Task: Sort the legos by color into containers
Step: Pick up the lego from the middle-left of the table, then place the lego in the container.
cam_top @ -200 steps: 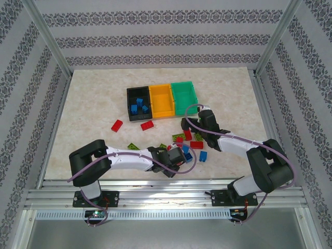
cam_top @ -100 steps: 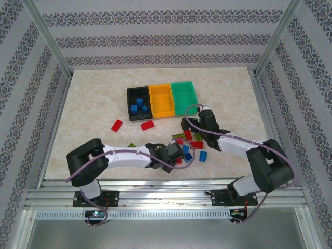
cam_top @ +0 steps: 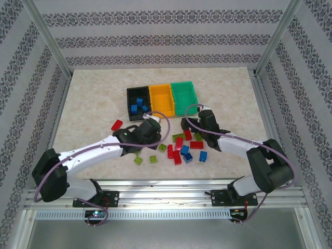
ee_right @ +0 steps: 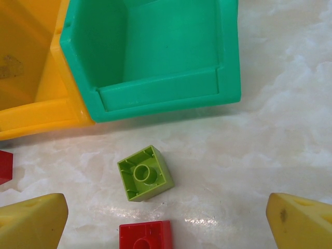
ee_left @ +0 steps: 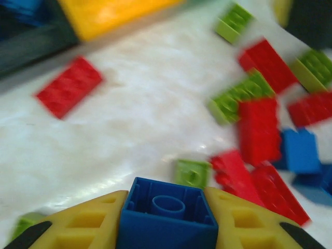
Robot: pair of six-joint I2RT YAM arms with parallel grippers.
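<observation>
My left gripper (ee_left: 167, 203) is shut on a blue brick (ee_left: 166, 228), held hollow side up between the yellow fingers. In the top view the left gripper (cam_top: 151, 123) hangs just in front of the black bin (cam_top: 129, 98), which holds several blue bricks (cam_top: 136, 108). The orange-yellow bin (cam_top: 161, 101) and the green bin (cam_top: 185, 96) look empty. My right gripper (ee_right: 166, 228) is open above an upturned lime brick (ee_right: 145, 173) just in front of the green bin (ee_right: 155, 57). In the top view the right gripper (cam_top: 188, 124) sits at that bin's near edge.
Loose red, blue and lime bricks (cam_top: 182, 148) lie scattered in front of the bins. A red brick (cam_top: 116, 125) lies alone at the left, two lime ones (cam_top: 146, 159) nearer the front edge. Another red brick (ee_right: 145, 236) lies between the right fingers.
The left arm has swung from the near pile up and left toward the black bin, carrying the blue brick. The right gripper has barely moved.
</observation>
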